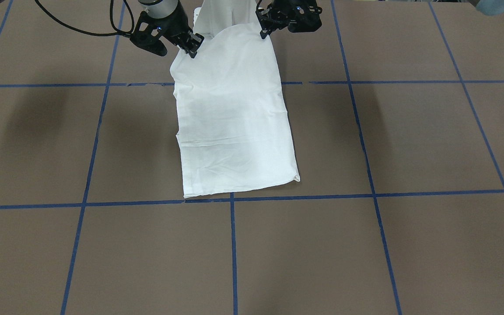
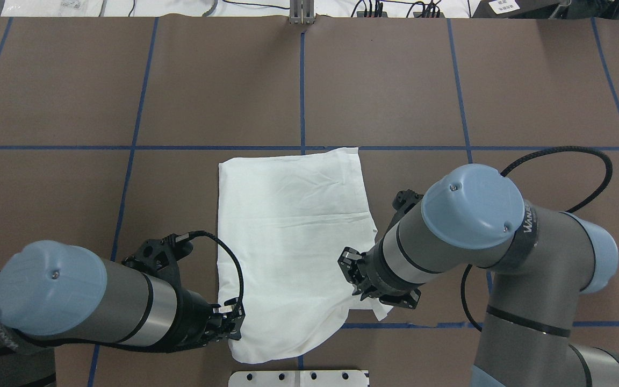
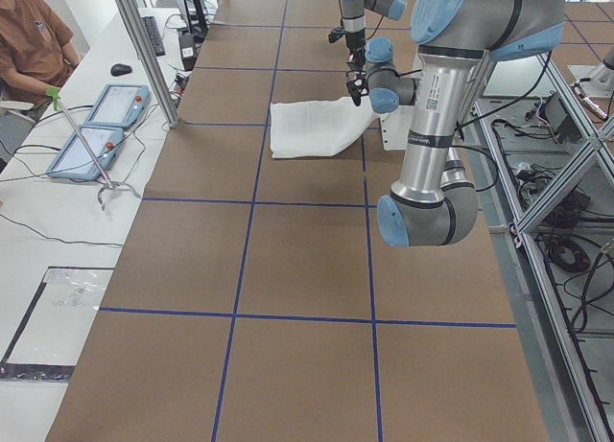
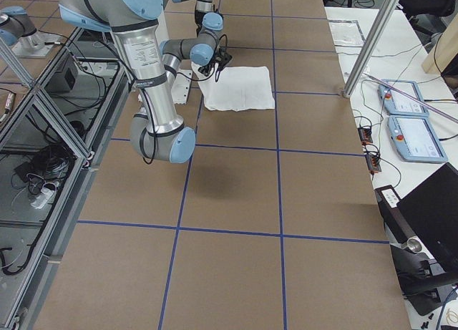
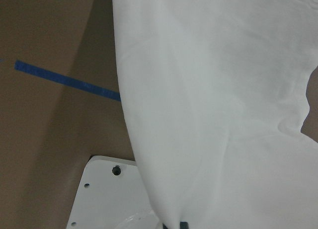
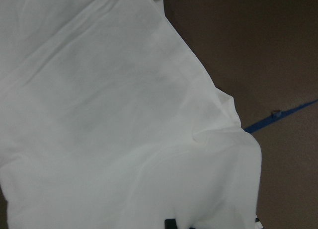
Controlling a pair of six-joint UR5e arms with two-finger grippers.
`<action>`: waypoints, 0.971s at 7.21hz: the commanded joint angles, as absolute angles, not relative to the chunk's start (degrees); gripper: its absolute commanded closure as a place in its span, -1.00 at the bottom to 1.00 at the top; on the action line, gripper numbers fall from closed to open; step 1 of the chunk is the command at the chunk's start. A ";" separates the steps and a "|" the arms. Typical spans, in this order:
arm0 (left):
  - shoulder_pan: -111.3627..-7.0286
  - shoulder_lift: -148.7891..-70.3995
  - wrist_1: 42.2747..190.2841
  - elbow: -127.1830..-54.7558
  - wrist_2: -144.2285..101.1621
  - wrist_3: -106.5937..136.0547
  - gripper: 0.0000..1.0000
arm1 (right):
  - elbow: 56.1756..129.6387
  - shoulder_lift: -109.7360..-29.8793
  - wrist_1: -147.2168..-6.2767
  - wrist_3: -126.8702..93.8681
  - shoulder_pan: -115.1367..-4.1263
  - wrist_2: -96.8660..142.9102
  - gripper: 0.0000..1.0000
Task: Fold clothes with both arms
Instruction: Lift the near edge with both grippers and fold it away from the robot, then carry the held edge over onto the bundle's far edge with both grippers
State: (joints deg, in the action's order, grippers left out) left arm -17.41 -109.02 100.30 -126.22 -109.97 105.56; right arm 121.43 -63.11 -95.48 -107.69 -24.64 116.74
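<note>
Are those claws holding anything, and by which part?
Yes, the white shirt. The left end effector and right end effector each pinch one corner of its edge nearest the robot, held raised.

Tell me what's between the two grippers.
The shirt: its robot-side edge spans from the left gripper to the right gripper, each pinching a corner. Clearest in the front-facing view.

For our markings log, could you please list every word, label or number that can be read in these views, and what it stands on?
"WANE", the rest hidden: on the black band of the right arm.
Sticker on the left arm: too small to read.
White label past the table's far edge: too blurred to read.
Shirt: no print shows.
</note>
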 commanded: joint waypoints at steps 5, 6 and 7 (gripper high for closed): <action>-32.77 -119.33 101.42 -111.75 -110.13 105.21 1.00 | 100.24 -49.34 -94.92 -98.18 -35.67 116.81 1.00; -33.83 -120.57 104.47 -106.75 -110.13 105.21 1.00 | 97.85 -47.57 -94.92 -97.74 -36.55 116.89 1.00; -35.06 -120.67 107.63 -103.39 -110.13 105.21 1.00 | 95.82 -46.33 -94.92 -97.21 -37.17 116.81 1.00</action>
State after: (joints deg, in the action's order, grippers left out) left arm -33.55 -119.90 104.27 -108.00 -110.14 105.21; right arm 98.83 -48.37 -94.92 -97.87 -36.24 116.84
